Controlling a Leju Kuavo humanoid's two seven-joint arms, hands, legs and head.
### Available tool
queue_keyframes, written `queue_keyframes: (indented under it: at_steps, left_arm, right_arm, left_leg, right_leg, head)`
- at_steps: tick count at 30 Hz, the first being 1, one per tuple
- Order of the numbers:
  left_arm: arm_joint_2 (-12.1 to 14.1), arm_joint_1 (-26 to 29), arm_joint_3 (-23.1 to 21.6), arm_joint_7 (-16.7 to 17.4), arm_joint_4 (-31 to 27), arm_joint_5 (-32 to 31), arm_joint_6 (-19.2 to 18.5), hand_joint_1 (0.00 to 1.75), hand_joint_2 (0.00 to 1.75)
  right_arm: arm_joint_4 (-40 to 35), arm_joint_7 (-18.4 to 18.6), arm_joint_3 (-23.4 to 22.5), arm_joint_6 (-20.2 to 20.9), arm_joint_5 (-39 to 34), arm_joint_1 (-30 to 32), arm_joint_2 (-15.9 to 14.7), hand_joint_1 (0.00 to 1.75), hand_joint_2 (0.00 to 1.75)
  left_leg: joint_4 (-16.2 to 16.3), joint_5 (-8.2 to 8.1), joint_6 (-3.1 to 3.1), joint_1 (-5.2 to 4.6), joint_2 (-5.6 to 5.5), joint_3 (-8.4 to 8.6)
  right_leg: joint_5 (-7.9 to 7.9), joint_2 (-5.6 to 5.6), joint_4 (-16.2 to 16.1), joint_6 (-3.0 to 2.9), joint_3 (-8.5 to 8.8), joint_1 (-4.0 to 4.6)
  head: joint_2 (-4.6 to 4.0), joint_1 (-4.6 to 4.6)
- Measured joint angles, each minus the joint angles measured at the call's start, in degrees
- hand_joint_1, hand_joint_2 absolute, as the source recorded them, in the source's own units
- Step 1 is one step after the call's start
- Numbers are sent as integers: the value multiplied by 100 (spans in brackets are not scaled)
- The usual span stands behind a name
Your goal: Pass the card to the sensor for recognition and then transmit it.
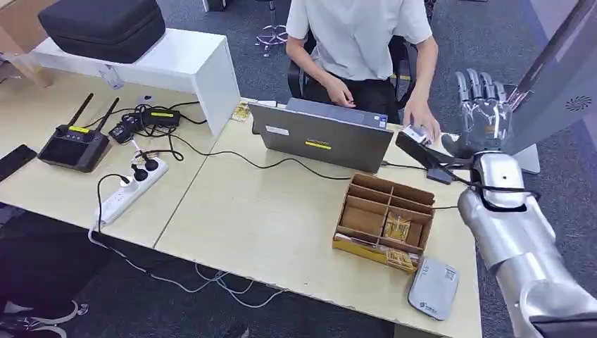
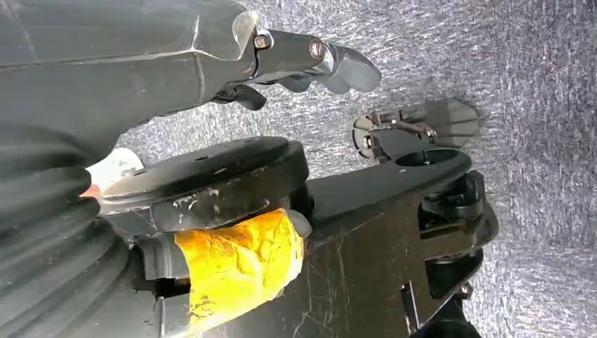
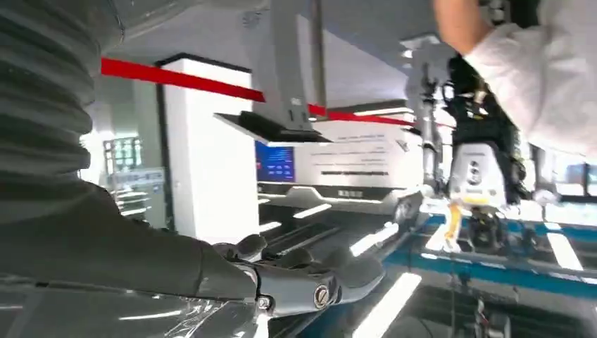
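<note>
My right hand is raised past the table's far right edge, fingers spread upward and nothing in it. In the right wrist view the same right hand holds nothing. Just left of it, a person's hand rests on a small pale card beside the laptop. The grey-white sensor lies flat at the near right corner of the table. My left hand hangs over grey carpet, holding nothing.
A cardboard divider box with several yellow cards sits between the sensor and the grey laptop. A seated person faces me behind the laptop. A power strip, cables and a black controller lie at left.
</note>
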Motion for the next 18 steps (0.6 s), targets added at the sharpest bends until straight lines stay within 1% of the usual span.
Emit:
queue_keyframes:
  at_steps: [2, 5, 7, 10, 12, 15, 16, 18]
  left_arm:
    - [0, 0, 0, -2, -2, 38, 29, 0, 175]
    - [0, 2, 0, -20, 0, 143, 66, 0, 175]
    - [-4, 2, 35, -55, -2, 269, 109, 0, 175]
    - [-11, 12, 162, -79, -2, 462, 171, 0, 175]
    - [-22, 18, 288, -129, -2, 603, 229, 0, 175]
    - [-33, 34, 470, -153, 0, 700, 271, 0, 175]
    - [-35, 36, 503, -155, -2, 713, 286, 0, 175]
    - [-35, 37, 562, -155, -2, 737, 306, 0, 175]
  right_arm:
    - [-551, -177, -22, -24, -4, 419, -31, 0, 175]
    - [-1662, -430, -17, 9, -24, 1209, -114, 0, 175]
    - [-2679, -660, -2, -2, -109, 1953, -210, 0, 175]
    - [-4152, -863, 92, -68, -127, 3158, -411, 0, 175]
    - [-5052, -1005, 199, -224, -110, 4065, -583, 0, 175]
    - [-5827, -1068, 289, -448, 16, 5206, -774, 0, 175]
    - [-6017, -1068, 317, -513, 35, 5475, -835, 0, 175]
    - [-6194, -1057, 356, -608, 66, 5686, -909, 0, 175]
  left_leg:
    - [0, -1, 0, 0, -1, -1]
    - [-1, -8, 4, 1, -3, -1]
    - [-1, -15, 6, 1, -12, 0]
    - [-2, -33, 0, 2, -24, 2]
    - [-2, -49, 2, 1, -28, 7]
    - [-2, -66, 1, 0, -26, 9]
    - [-3, -73, -1, 0, -23, 9]
    - [-2, -78, -3, 0, 7, 18]
  right_leg:
    - [-1, -1, 0, 0, 0, 0]
    - [-10, -4, -3, 1, -1, 1]
    - [-17, -11, -5, 3, 3, 2]
    - [-34, -21, -5, 3, 8, 2]
    - [-49, -27, -7, 2, 17, 1]
    - [-58, -29, -7, 3, 20, 1]
    - [-58, -23, -7, 3, 20, 1]
    - [-58, -1, -7, -2, 15, 0]
  head:
    - [0, 2]
    - [0, 0]
    - [0, 2]
    - [0, 0]
    - [0, 0]
    - [0, -2]
    - [0, 0]
    - [0, -4]
